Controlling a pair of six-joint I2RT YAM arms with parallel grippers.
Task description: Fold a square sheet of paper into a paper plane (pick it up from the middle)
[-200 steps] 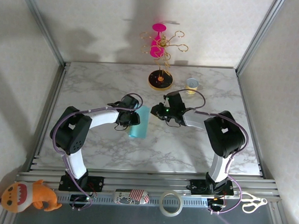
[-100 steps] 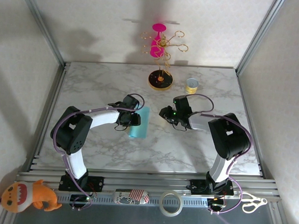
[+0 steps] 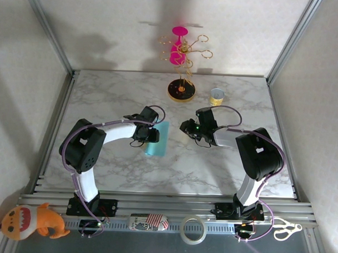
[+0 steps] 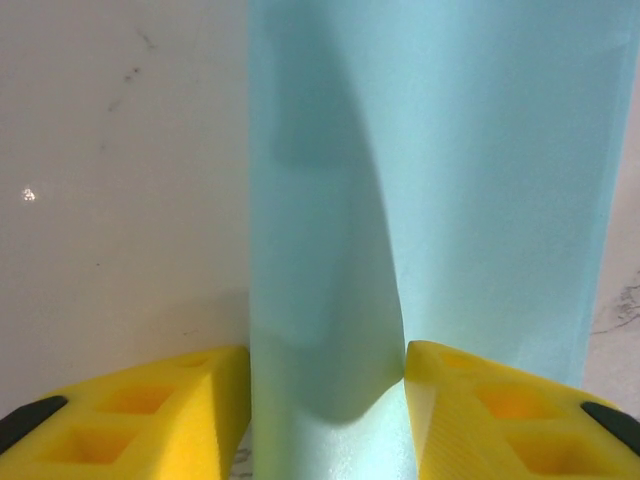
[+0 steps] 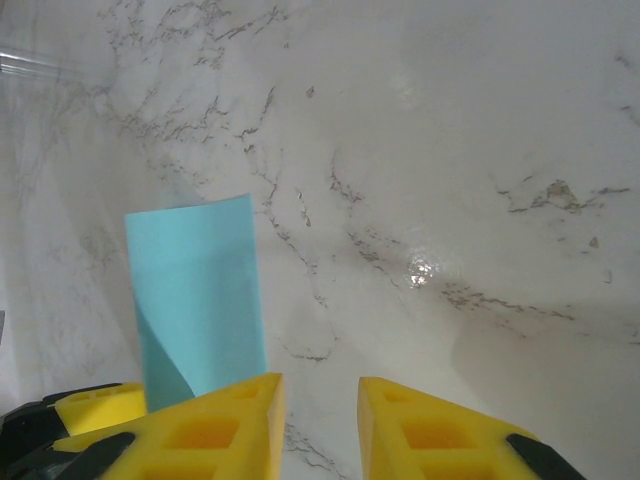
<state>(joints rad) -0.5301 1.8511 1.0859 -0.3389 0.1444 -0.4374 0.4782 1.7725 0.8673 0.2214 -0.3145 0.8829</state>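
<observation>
Left wrist view: left gripper [image 4: 325, 370] is pinching the square sheet of paper [image 4: 430, 180], which is bowing up between its jaws.
Right gripper [image 5: 320, 390] is hovering just beside it over the tabletop [image 5: 450, 150], jaws slightly apart, empty. I'm guessing it should be lining up edges before flattening any crease, gently.

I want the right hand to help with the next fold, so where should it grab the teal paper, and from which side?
Likely the free right long edge of the teal paper, approached low from the right: it lies on the table, the left hand straddles its left part, and the right hand sits beside that edge.
</observation>
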